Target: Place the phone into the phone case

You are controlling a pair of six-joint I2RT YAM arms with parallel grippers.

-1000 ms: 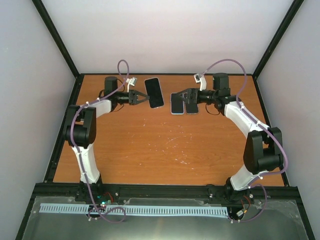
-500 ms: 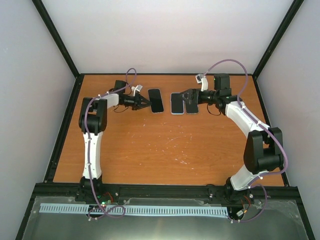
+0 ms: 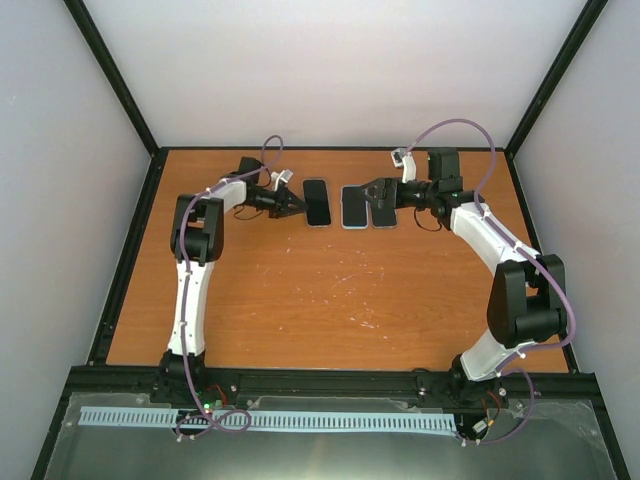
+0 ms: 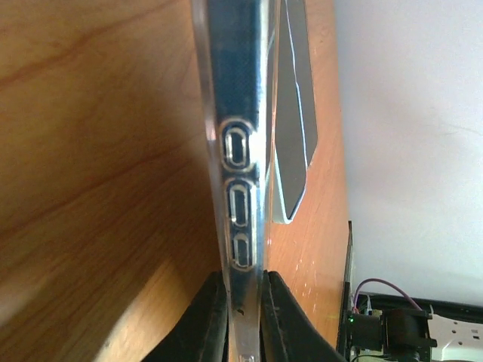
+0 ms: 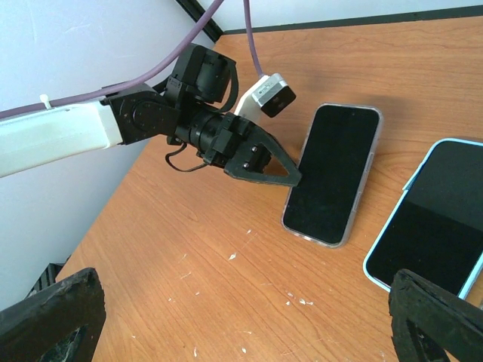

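Note:
A dark slab in a clear case (image 3: 317, 201) lies flat at the back of the table. My left gripper (image 3: 298, 205) is shut on its left long edge. In the left wrist view the fingers (image 4: 215, 317) pinch the clear rim (image 4: 240, 181) with its button cut-outs. The right wrist view shows this slab (image 5: 332, 173) and the left gripper's tip (image 5: 290, 176) at its edge. A phone with a light blue rim (image 3: 351, 207) lies just to its right, also in the right wrist view (image 5: 430, 219). My right gripper (image 3: 378, 203) hovers over that phone, open and empty.
The orange wooden table (image 3: 330, 290) has white scratches in the middle. Black frame rails run along its edges, with white walls behind (image 3: 330, 70). The two slabs lie close together with a narrow gap between them.
My left arm has swung the clear-cased slab right and down, from raised and tilted to lying flat beside the blue-rimmed phone. The right arm has stayed put.

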